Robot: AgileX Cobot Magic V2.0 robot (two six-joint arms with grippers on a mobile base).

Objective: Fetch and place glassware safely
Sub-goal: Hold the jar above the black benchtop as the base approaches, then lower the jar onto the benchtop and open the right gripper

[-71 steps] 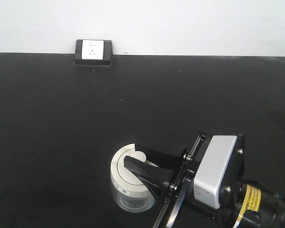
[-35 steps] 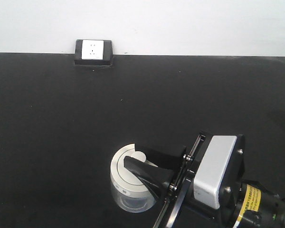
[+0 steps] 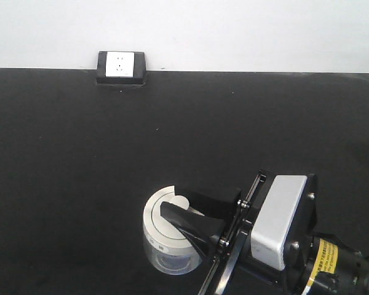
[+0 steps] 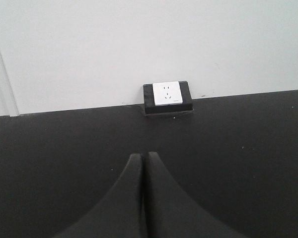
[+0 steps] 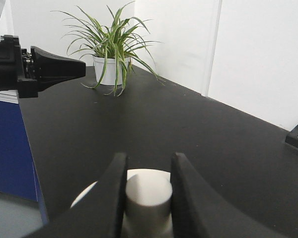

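The glassware (image 3: pixel 157 228) is a squat clear jar with a round cream-white lid, near the front edge of the black table (image 3: pixel 80 160). My right gripper (image 3: pixel 170 200) reaches over it from the right. In the right wrist view the right gripper (image 5: pixel 149 157) is shut on the lid's central knob (image 5: pixel 148 191), one finger pressing each side; the lid's rim (image 5: pixel 87 194) shows at the left. My left gripper (image 4: pixel 142 154) is shut with nothing in it, hovering over bare table. The left gripper (image 5: pixel 82 68) also shows far left in the right wrist view.
A white wall socket in a black frame (image 3: pixel 121 66) sits at the table's back edge against the wall. A potted spider plant (image 5: pixel 111 49) stands at the table's far end. A blue cabinet (image 5: pixel 7 148) lies beyond the table's edge.
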